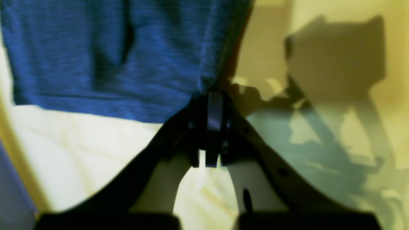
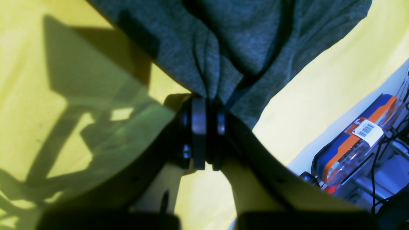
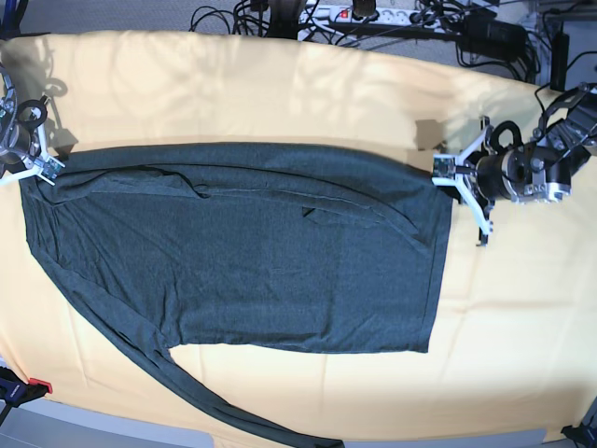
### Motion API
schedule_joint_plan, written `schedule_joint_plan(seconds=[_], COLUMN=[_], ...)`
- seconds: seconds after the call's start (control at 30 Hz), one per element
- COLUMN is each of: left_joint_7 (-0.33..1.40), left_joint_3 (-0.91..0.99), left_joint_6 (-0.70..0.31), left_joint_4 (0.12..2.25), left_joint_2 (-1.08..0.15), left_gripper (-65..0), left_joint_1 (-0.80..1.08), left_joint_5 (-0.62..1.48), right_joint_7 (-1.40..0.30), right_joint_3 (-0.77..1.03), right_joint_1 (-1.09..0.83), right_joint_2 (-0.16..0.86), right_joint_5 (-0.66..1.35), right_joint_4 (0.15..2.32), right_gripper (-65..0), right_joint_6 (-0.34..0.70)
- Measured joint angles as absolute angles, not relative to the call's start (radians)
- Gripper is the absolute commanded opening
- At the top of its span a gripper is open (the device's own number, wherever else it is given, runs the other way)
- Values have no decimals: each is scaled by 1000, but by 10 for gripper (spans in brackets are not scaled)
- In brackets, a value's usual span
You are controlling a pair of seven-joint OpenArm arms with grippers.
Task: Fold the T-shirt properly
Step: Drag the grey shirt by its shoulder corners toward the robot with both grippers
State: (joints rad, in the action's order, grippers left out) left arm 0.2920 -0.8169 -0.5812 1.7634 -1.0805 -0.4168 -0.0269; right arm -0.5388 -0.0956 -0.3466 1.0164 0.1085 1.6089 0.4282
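The T-shirt lies spread across the pale yellow tablecloth, dark charcoal, with one long sleeve trailing toward the near edge. At the shirt's right upper corner, my left gripper is shut on the hem; the left wrist view shows its jaws pinched on the fabric corner, which looks blue there. On the far left my right gripper is shut on the shirt's other upper corner, and the right wrist view shows bunched cloth pulled between its closed jaws.
The yellow tablecloth covers the whole table. Cables and a power strip lie behind the far edge. An orange and blue tool case sits off the table beside the right arm.
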Motion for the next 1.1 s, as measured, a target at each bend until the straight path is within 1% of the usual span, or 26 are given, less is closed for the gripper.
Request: schedule_joint_plan(seconds=[0.07,0.13,0.2,0.27,0.37,0.53,0.67,0.8,0.93,1.1], left_joint_7=[292,294,293,292,279,261,261,258,260,260], left_joint_3=[-817,-817,-817,-817,-817,-817,-817,-817,-817,-817], left_joint_6=[-611,-700,-699,-705,-704,-704,-696,-700,-701,-701], left_joint_4=[1763,1772,1800,1834,1882,1941,1980,2023,2033,2033], left_joint_2=[-1081,-1091,-1118,-1153,-1209,-1301,-1368,-1415,-1428,-1435], left_gripper=[-650,-650,-650,-650,-650,-650,-650,-650,-650,-650], left_joint_1=[-445,-472,-480,-479,-476,-474,-429,-356,-335,-335], left_joint_5=[-22,43,80,87,90,121,127,104,91,136], right_joint_7=[-539,-543,-562,-596,-626,-791,-902,-1007,-1054,-1232], right_joint_3=[-96,-96,-96,-96,-96,-96,-96,-96,-96,-96], right_joint_1=[-347,-347,-348,-353,-367,-367,-368,-369,-368,-368], right_joint_2=[1018,1038,1077,1125,1199,1253,1299,1311,1321,1321], right_joint_5=[110,136,223,309,377,581,759,889,961,1127], right_joint_4=[1609,1609,1610,1626,1687,1785,1832,1858,1864,1864], right_gripper=[-650,-650,-650,-650,-650,-650,-650,-650,-650,-650], right_joint_6=[438,511,566,596,639,703,700,700,699,697])
